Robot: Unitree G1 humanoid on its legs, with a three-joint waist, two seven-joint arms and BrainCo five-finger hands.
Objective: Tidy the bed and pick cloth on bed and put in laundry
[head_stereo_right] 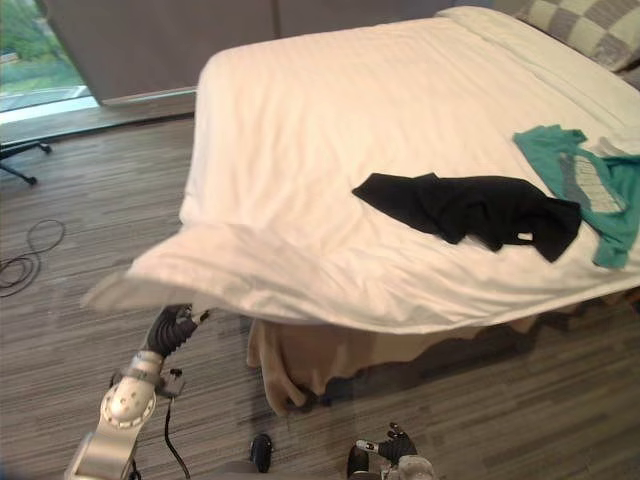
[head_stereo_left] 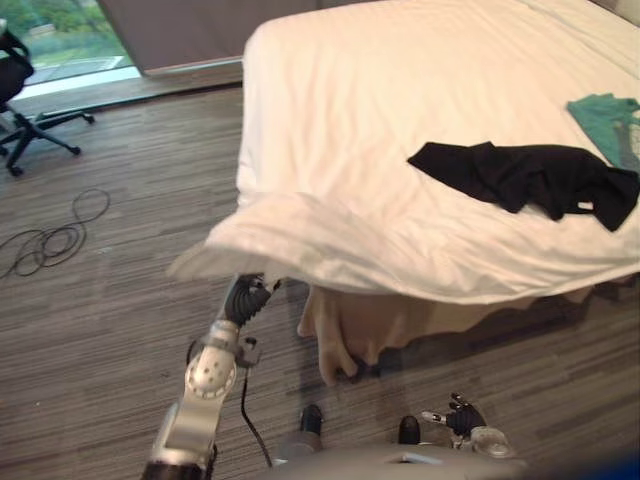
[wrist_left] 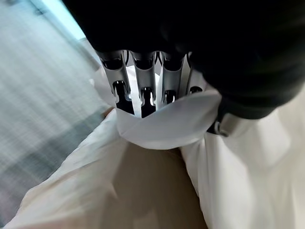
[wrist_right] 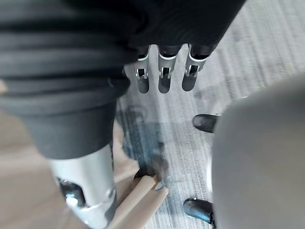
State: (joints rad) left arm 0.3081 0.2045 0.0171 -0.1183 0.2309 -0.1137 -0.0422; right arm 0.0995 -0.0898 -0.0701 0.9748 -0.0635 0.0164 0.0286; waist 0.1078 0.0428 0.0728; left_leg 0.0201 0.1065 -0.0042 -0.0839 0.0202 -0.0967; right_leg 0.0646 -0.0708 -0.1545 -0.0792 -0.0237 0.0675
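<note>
— Left eye view first: what lies on the bed [head_stereo_left: 330, 70]?
— We see a black cloth [head_stereo_left: 525, 180] crumpled on the white duvet [head_stereo_left: 400, 245], close to the bed's near edge. A teal cloth [head_stereo_left: 608, 122] lies just past it, toward the right. The two touch.
— And our hands?
— Our left hand [head_stereo_left: 250, 298] is at the raised corner of the duvet, right under its edge. A beige bed skirt [head_stereo_left: 370, 325] shows below that edge. Our right hand [head_stereo_left: 462, 416] hangs low over the floor [head_stereo_left: 100, 330], well apart from the bed. An office chair [head_stereo_left: 20, 90] stands by the window at far left.
— Right eye view?
— We get the same scene. A checked pillow [head_stereo_right: 585, 25] sits at the head of the bed, and both cloths rest on the duvet with neither hand on them.
— Left wrist view?
— Our left fingers [wrist_left: 143, 95] are curled round a fold of the white duvet and are opening.
— Right wrist view?
— Our right fingers [wrist_right: 164, 78] point down at the floor, straight and relaxed, and they hold nothing.
</note>
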